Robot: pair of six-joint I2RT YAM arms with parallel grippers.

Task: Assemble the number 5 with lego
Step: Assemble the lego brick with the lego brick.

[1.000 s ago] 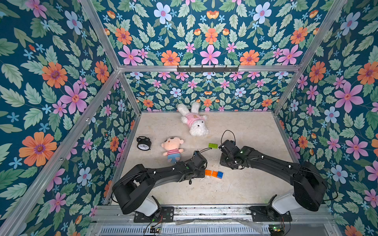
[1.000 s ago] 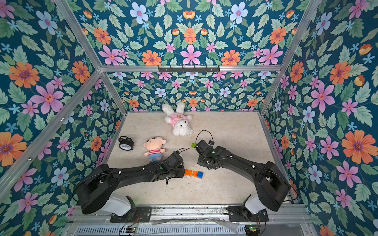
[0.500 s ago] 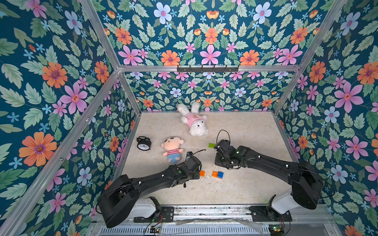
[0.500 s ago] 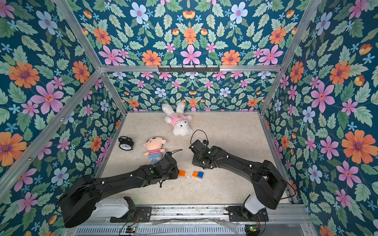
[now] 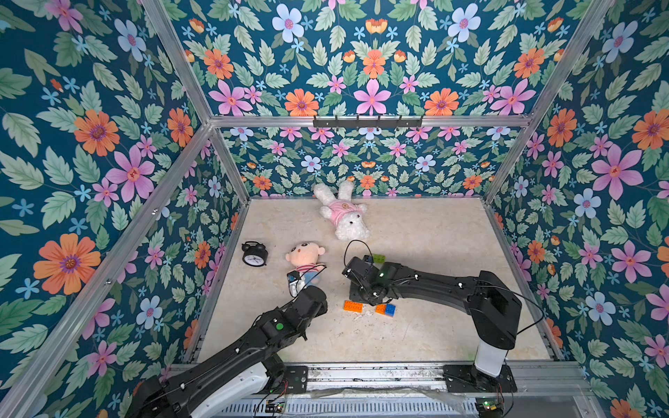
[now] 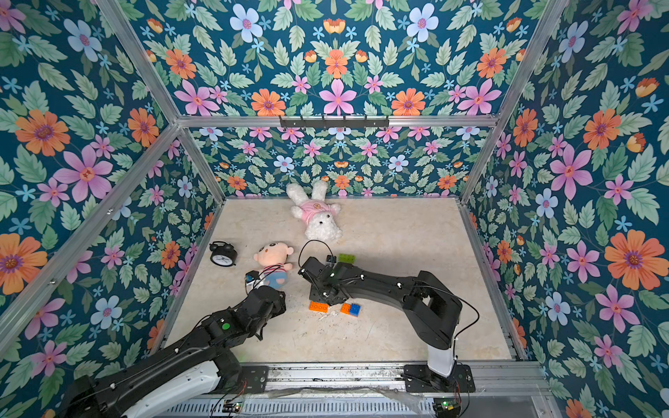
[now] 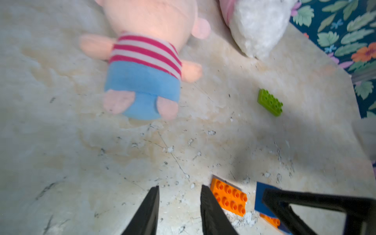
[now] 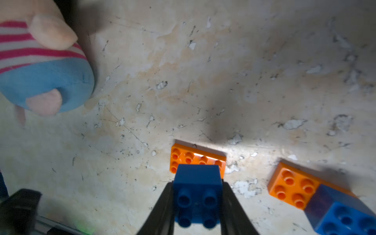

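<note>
The right jaws are clamped on a small blue brick (image 8: 197,193), with one black finger (image 8: 162,205) pressed against each of its sides. In the right wrist view this brick hangs over the near edge of the single orange brick (image 8: 198,157), which lies flat on the table (image 5: 416,336) with its studs up. Whether the two bricks touch, I cannot tell.

The left jaws stand a moderate way apart and hold nothing; only bare table shows between the two fingers (image 7: 205,201). They are well clear of the single orange brick, on the side away from the other bricks.

On the opposite side of the single orange brick, near but not touching it, lies a second orange brick (image 5: 380,308) with a second blue brick (image 5: 390,310) pressed on one end. The green brick (image 5: 379,258) lies alone, well apart from the single orange brick and beyond it as seen from the robot.
</note>
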